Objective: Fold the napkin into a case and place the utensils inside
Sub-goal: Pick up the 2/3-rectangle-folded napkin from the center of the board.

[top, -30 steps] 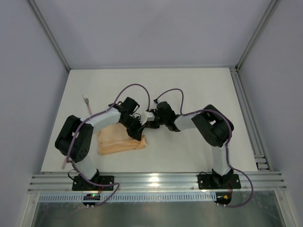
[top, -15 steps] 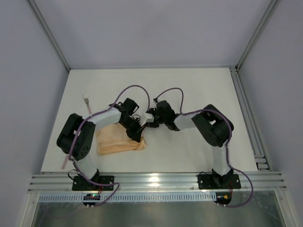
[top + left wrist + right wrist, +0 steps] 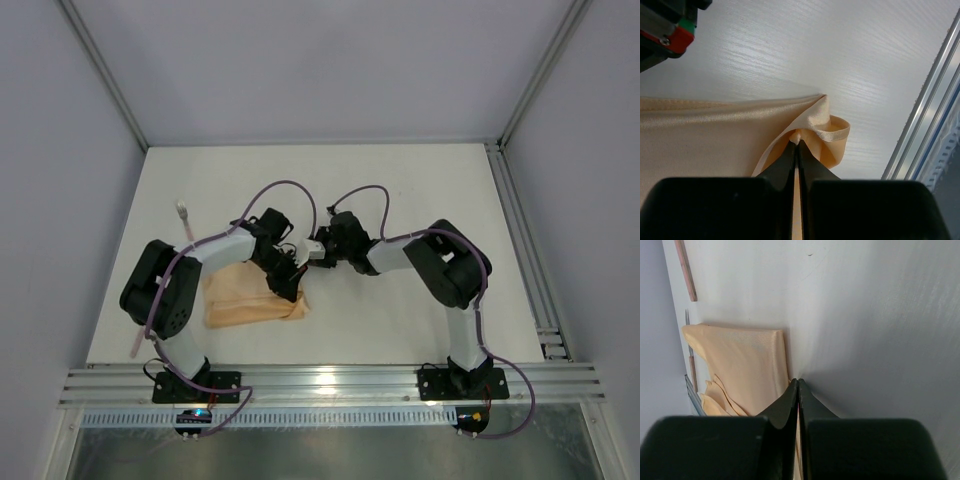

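The peach napkin point(image 3: 240, 302) lies folded on the table in front of the left arm. My left gripper point(image 3: 798, 142) is shut on the napkin's point(image 3: 715, 127) bunched, hemmed corner, which is lifted a little off the table. My right gripper point(image 3: 798, 381) is shut, its tips down at the napkin's point(image 3: 747, 360) folded edge; no cloth shows past the tips. In the top view the two grippers point(image 3: 290, 285) point(image 3: 303, 256) meet at the napkin's right end. One utensil point(image 3: 184, 218) with a pink handle lies at the far left, and another point(image 3: 135, 345) lies by the left arm's base.
A metal rail point(image 3: 330, 382) runs along the near table edge, and a second rail point(image 3: 525, 250) runs down the right side. Grey walls close in the table. Purple cables point(image 3: 290, 190) loop above both wrists.
The left arm has shifted slightly and the right gripper has edged a little toward the napkin. The napkin's shape looks about the same.
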Robot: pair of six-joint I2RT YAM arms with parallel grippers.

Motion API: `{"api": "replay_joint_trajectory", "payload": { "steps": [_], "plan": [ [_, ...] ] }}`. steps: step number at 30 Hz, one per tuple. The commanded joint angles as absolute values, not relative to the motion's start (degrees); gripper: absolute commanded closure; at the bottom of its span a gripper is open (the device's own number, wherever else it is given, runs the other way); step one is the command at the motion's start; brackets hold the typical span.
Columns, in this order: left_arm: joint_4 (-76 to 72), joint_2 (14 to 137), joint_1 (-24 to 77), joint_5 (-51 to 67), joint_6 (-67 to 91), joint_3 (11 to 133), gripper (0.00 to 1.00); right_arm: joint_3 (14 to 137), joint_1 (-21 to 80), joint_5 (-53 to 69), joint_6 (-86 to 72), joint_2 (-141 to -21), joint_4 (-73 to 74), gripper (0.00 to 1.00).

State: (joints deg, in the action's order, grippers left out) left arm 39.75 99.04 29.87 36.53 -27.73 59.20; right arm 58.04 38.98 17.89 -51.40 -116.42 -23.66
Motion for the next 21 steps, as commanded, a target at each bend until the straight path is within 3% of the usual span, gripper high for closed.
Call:
{"api": "replay_joint_trajectory", "payload": {
  "steps": [1, 4, 7, 9, 21],
  "plan": [
    [40.3, 98.3, 29.5, 38.1, -28.7, 58.9, 1.00, 59.9, 38.9, 17.9, -51.2, -116.5, -25.7, 0.97],
    [40.0, 97.9, 29.4, 38.1, -29.0, 58.6, 1.00, 59.2, 38.8, 18.3, -51.2, -115.8, -25.6, 0.97],
    [40.3, 98.1, 29.4, 38.2, -29.0, 58.6, 1.00, 58.4, 39.0, 18.0, -50.9, -115.8, -24.3, 0.85],
    [40.3, 98.1, 29.3, 38.3, -29.0, 58.7, 1.00, 58.3, 39.5, 17.2, -50.6, -115.9, -23.3, 0.83],
    [40.9, 97.7, 28.9, 40.1, -29.9, 58.4, 1.00, 55.6, 40.7, 16.5, -52.1, -116.6, -24.3, 0.86]
  ]
}}
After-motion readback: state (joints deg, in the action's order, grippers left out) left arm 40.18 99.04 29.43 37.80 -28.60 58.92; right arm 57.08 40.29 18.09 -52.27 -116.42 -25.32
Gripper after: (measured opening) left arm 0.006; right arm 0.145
